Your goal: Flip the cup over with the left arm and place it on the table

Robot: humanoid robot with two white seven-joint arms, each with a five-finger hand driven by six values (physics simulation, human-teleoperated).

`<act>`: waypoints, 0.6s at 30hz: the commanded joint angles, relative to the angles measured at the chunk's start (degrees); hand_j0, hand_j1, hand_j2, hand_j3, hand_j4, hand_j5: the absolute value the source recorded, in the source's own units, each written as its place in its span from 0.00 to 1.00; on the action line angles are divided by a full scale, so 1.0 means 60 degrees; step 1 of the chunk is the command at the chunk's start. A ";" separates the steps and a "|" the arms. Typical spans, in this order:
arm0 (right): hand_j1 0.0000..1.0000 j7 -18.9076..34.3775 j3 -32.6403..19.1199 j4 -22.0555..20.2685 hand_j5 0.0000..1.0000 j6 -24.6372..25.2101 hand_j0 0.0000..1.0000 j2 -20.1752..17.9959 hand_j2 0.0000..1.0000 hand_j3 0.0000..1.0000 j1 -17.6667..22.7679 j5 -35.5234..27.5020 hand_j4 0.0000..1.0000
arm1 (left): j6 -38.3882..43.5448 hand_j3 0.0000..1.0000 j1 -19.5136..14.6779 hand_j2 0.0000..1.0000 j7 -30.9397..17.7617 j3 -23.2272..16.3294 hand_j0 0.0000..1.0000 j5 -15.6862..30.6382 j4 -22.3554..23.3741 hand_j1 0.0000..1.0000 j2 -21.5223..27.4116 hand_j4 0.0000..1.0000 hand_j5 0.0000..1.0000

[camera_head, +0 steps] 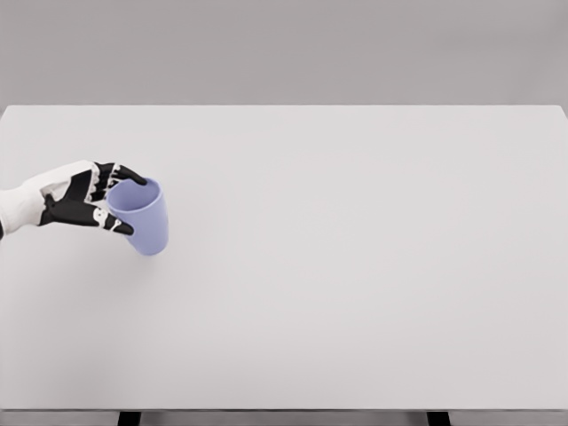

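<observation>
left hand (89, 197) has fingers wrapped around the rim end of the purple cup (140, 216), which sits right of the hand near the table (355, 266) left edge; cup axis tilted, mouth up-left toward the palm, base low, needs turning upside down

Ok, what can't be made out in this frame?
- Head view: the cup base's contact with the table, no side angle.
- Left hand grip: far-side fingers hidden behind the rim.
- Left arm cut off by the left edge.
- Right arm: out of frame.
</observation>
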 commanded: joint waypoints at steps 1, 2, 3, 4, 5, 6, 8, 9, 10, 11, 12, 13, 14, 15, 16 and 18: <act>1.00 0.0004 0.0000 0.0007 1.00 0.0000 1.00 0.0000 1.00 1.00 0.0014 0.0002 1.00 | -0.0001 0.59 0.0000 0.59 0.0026 0.0144 0.59 0.0011 0.0058 0.59 0.0009 0.59 0.59; 1.00 -0.0010 0.0000 -0.0008 1.00 0.0000 1.00 0.0000 1.00 1.00 0.0015 0.0002 1.00 | -0.0001 0.59 0.0000 0.59 0.0026 0.0247 0.59 0.0011 0.0072 0.59 0.0009 0.59 0.59; 1.00 -0.0010 0.0000 0.0007 1.00 0.0000 1.00 0.0000 1.00 1.00 0.0015 0.0002 1.00 | -0.0001 0.59 0.0029 0.59 0.0026 0.0320 0.59 0.0011 0.0072 0.59 0.0009 0.59 0.59; 1.00 0.0004 0.0000 -0.0008 1.00 0.0000 1.00 0.0000 1.00 1.00 0.0015 0.0002 1.00 | 0.0013 0.60 0.0117 0.60 0.0026 0.0451 0.60 0.0011 0.0072 0.60 0.0009 0.60 0.60; 1.00 0.0004 0.0000 -0.0008 1.00 0.0000 1.00 0.0000 1.00 1.00 0.0015 0.0002 1.00 | -0.0001 0.59 0.0234 0.59 0.0026 0.0598 0.59 0.0011 0.0072 0.59 0.0009 0.59 0.59; 1.00 0.0004 0.0000 0.0007 1.00 0.0000 1.00 0.0000 1.00 1.00 0.0015 0.0002 1.00 | 0.0013 0.59 0.0380 0.59 0.0041 0.0803 0.59 -0.0004 0.0087 0.59 -0.0006 0.59 0.59; 1.00 -0.0010 0.0000 0.0007 1.00 0.0000 1.00 0.0000 1.00 1.00 0.0015 0.0002 1.00 | 0.0013 0.59 0.0395 0.59 0.0026 0.0877 0.59 -0.0004 0.0087 0.59 -0.0035 0.59 0.59; 1.00 0.0004 0.0000 0.0007 1.00 0.0000 1.00 0.0000 1.00 1.00 0.0000 0.0002 1.00 | 0.0013 0.59 0.0395 0.59 0.0026 0.0892 0.59 -0.0004 0.0087 0.59 -0.0079 0.59 0.59; 1.00 0.0004 0.0000 0.0007 1.00 0.0000 1.00 0.0000 1.00 1.00 0.0015 0.0002 1.00 | 0.0013 0.59 0.0352 0.59 0.0026 0.0877 0.59 -0.0019 0.0087 0.59 -0.0065 0.59 0.59; 1.00 0.0004 0.0000 -0.0008 1.00 0.0000 1.00 0.0000 1.00 1.00 0.0015 0.0002 1.00 | 0.0013 0.59 0.0352 0.59 0.0026 0.0877 0.59 -0.0019 0.0087 0.59 -0.0065 0.59 0.59; 1.00 0.0004 0.0000 -0.0008 1.00 0.0000 1.00 0.0000 1.00 1.00 0.0015 0.0002 1.00 | 0.0013 0.59 0.0322 0.59 0.0026 0.0877 0.59 -0.0019 0.0072 0.59 -0.0079 0.59 0.59; 1.00 -0.0010 0.0000 0.0007 1.00 0.0000 1.00 0.0000 1.00 1.00 0.0015 0.0002 1.00 | 0.0013 0.59 0.0322 0.59 0.0026 0.0877 0.59 -0.0019 0.0072 0.59 -0.0094 0.59 0.59; 1.00 -0.0010 0.0000 0.0007 1.00 0.0000 1.00 0.0000 1.00 1.00 0.0014 0.0002 1.00 | 0.0028 0.59 0.0308 0.59 0.0026 0.0877 0.59 -0.0033 0.0087 0.59 -0.0094 0.59 0.59; 1.00 0.0004 0.0000 -0.0008 1.00 0.0000 1.00 0.0000 1.00 1.00 0.0014 -0.0013 1.00 | 0.0028 0.59 0.0308 0.59 0.0026 0.0892 0.59 -0.0062 0.0087 0.59 -0.0123 0.59 0.59; 1.00 -0.0010 0.0000 0.0007 1.00 0.0000 1.00 0.0000 1.00 1.00 0.0015 0.0002 1.00 | 0.0028 0.59 0.0308 0.59 0.0026 0.0906 0.59 -0.0194 0.0087 0.59 -0.0181 0.59 0.59; 1.00 0.0004 0.0000 0.0007 1.00 0.0000 1.00 0.0000 1.00 1.00 0.0015 0.0002 1.00 | 0.0043 0.59 0.0293 0.59 0.0026 0.0950 0.59 -0.0238 0.0087 0.59 -0.0270 0.59 0.59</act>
